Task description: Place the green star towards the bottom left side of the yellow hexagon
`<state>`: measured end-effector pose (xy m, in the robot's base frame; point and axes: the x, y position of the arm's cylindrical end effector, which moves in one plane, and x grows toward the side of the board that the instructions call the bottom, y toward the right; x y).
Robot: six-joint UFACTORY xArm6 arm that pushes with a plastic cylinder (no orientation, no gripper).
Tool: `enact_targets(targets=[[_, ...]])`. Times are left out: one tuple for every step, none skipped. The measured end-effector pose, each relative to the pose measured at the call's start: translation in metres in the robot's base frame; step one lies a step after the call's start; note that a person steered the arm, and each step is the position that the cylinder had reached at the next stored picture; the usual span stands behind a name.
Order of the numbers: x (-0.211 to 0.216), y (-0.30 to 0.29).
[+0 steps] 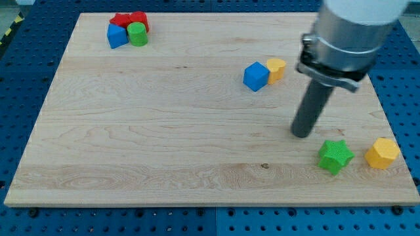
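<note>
The green star (335, 156) lies near the board's bottom right, just left of the yellow hexagon (382, 153), with a small gap between them. My tip (301, 134) rests on the board up and to the left of the green star, a short way from it and not touching it. The dark rod rises from the tip to the grey arm at the view's top right.
A blue cube (256, 76) touches a small yellow block (276, 68) above my tip. At the top left a red star (119, 20), a red block (139, 19), a blue block (117, 36) and a green cylinder (137, 33) cluster together. The wooden board's edge (210, 204) runs along the bottom.
</note>
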<state>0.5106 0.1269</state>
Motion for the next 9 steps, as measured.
enact_targets(targets=[[0.029,-0.019],[0.043,-0.002],[0.043,0.027],[0.043,0.054],[0.042,0.066],[0.034,0.033],[0.022,-0.039],[-0.001,-0.12],[-0.049,-0.176]])
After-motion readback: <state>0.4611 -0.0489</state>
